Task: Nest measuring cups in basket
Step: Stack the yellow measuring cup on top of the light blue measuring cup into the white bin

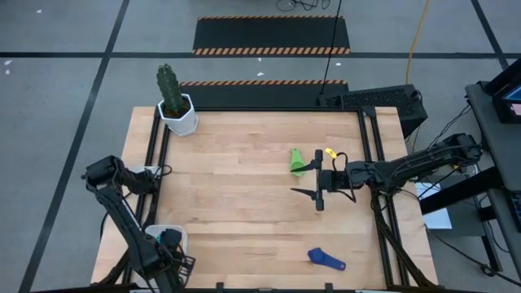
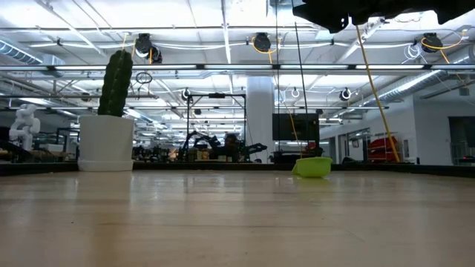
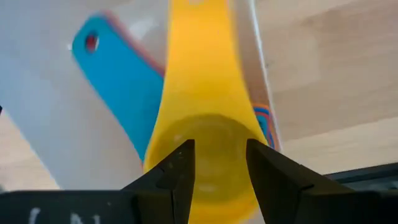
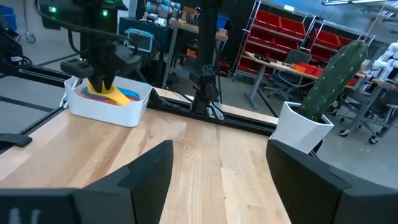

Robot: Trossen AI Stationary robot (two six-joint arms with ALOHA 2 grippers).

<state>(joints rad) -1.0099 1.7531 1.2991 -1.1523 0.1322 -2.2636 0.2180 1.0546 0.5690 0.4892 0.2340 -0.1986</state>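
Left hand [image 3: 217,180] fingers straddling yellow cup [image 3: 202,118] in basket [image 4: 112,107].

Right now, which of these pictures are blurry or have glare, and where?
Left wrist view: the yellow cup and blue handle are soft, too close to focus. Low view: ceiling lights glare; the near tabletop blurs. High view: even light, sharp. Right wrist view: that claw is blurred.

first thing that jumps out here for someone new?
Probably the left gripper, down in the white basket at the table's near left corner, fingers apart over a yellow measuring cup lying among light blue ones. Next, the cactus in its white pot at the far left corner. Then the open right gripper hovering mid-table beside the green cup, with the dark blue cup alone near the front edge.
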